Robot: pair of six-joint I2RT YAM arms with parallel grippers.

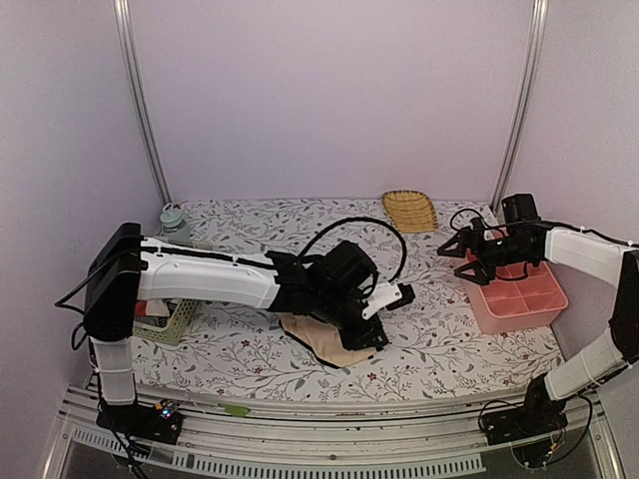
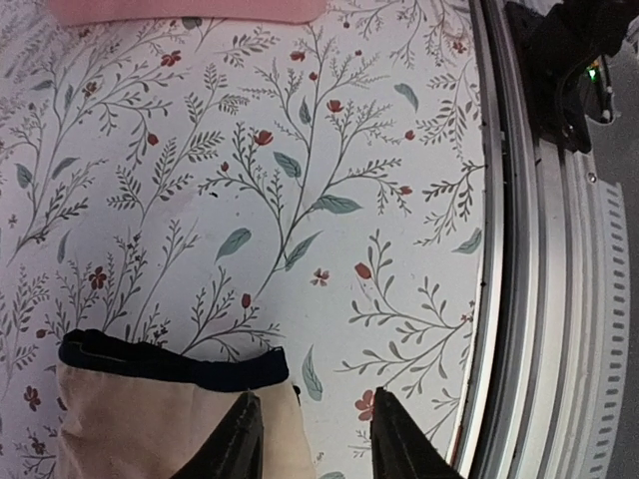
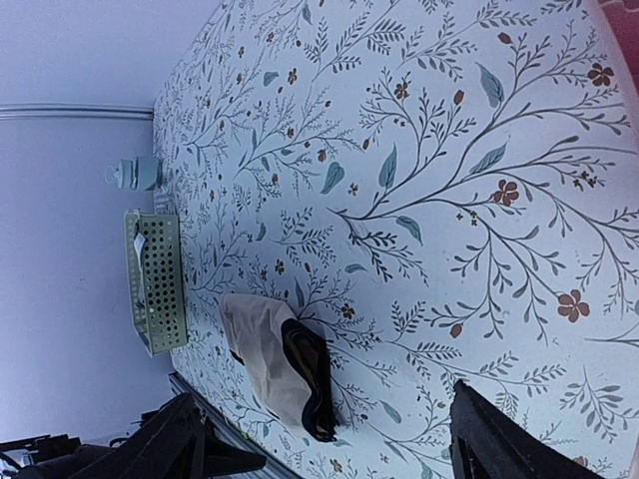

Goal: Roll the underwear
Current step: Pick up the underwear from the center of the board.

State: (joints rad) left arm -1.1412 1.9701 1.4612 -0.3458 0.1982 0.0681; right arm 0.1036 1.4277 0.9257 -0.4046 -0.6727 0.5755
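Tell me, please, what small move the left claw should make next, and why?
Probably lower the left claw and close on the black-edged corner of the beige underwear. Its jaws stand open astride the cloth's side edge, so nothing is gripped yet to start a roll.

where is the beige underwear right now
In the top view the beige underwear lies on the table near its front edge, about centre, under the left pincer and right of the green basket.

Soft, even, slightly dim light; wrist views perhaps edge-warped.
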